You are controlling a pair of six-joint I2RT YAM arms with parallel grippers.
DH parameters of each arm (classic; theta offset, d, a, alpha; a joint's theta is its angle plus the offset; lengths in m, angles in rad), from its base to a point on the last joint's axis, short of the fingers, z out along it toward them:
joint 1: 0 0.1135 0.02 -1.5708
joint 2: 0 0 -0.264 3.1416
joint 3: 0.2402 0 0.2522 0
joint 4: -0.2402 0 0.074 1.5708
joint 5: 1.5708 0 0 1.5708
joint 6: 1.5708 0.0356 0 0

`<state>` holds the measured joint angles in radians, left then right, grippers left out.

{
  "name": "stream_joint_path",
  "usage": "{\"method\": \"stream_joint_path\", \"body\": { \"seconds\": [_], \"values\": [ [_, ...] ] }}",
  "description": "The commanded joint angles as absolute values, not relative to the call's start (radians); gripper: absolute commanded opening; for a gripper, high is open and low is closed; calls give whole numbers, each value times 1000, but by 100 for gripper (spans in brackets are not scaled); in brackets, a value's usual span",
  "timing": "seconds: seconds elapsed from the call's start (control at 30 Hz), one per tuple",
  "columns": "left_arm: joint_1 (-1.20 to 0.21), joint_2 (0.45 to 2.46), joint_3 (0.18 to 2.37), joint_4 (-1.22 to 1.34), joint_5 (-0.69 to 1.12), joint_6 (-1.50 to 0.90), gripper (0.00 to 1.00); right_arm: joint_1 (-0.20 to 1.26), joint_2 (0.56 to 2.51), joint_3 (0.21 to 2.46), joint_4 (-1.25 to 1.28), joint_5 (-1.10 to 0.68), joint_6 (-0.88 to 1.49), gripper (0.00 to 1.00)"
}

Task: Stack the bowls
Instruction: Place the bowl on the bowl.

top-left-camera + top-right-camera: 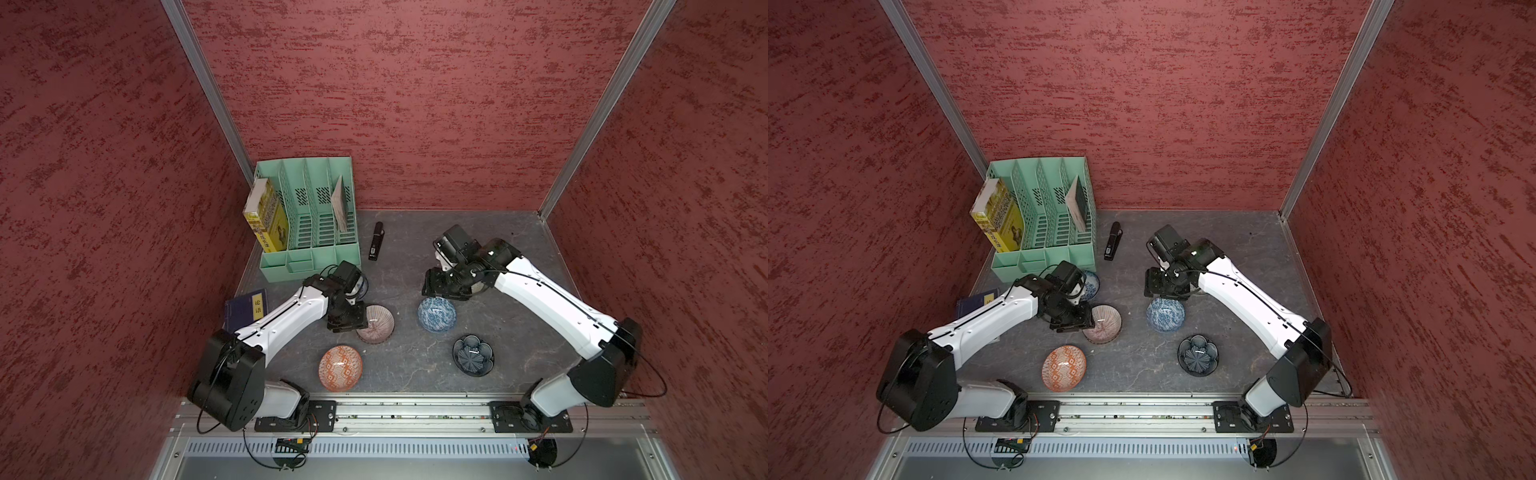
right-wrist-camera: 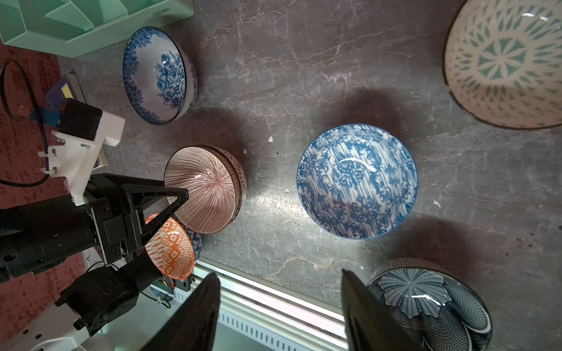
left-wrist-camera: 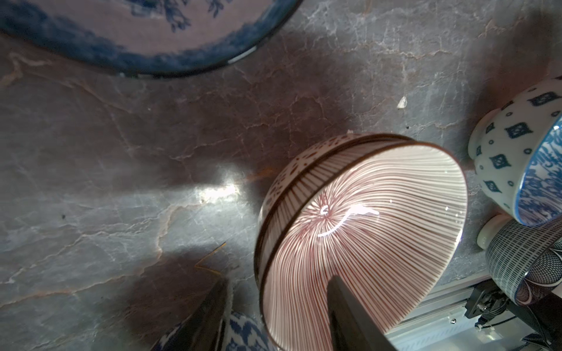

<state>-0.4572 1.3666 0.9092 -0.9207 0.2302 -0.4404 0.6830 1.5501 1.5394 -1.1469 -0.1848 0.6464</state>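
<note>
The left gripper stands apart, astride the wall of the pinkish ceramic bowl with fine red radial stripes. One finger is inside it and the other is outside, so nothing is clamped. A gap shows between the outer finger and the wall; whether the inner one touches the glaze I cannot tell. The bowl sits nested in another bowl on the grey marble-look tabletop.

My first worry is that inner finger. If I swing the arm sideways before it clears the rim, it will hook the wall and tip or skid the bowl. If I close instead, a pinch on one side of slick ceramic could let the bowl swivel and drop.

The orange-red geometric bowl lies near the striped bowl on the side toward the arm bases. The blue-and-white rose-painted bowl lies near it on the opposite side. A wide sweep could knock either.

The right gripper hangs with its fingers apart and empty above the blue-and-white damask bowl, not far from the striped bowl. Sending both arms into that gap invites a clash. I see only the striped bowl stacked so far.
</note>
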Motion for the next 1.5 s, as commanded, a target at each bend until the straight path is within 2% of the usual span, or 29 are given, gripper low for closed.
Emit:
{"method": "stream_joint_path", "body": {
  "seconds": [0.0, 0.2, 0.33, 0.5, 1.1, 1.47],
  "values": [
    [-463, 1334, 940, -960, 234, -453, 53, 677, 1526, 1534, -1127, -188, 646, 66],
    [-463, 1310, 934, -978, 245, -465, 45, 677, 1530, 1532, -1125, -195, 647, 66],
    [-468, 1315, 934, -979, 271, -468, 32, 678, 1530, 1534, -1128, -193, 645, 66],
    [-469, 1316, 933, -987, 281, -471, 24, 677, 1529, 1533, -1127, -191, 644, 66],
    [-489, 1340, 927, -990, 286, -469, 14, 677, 1528, 1504, -1111, -189, 644, 66],
    [-503, 1362, 927, -992, 279, -468, 14, 678, 1524, 1489, -1106, -190, 644, 66]
  ]
}}
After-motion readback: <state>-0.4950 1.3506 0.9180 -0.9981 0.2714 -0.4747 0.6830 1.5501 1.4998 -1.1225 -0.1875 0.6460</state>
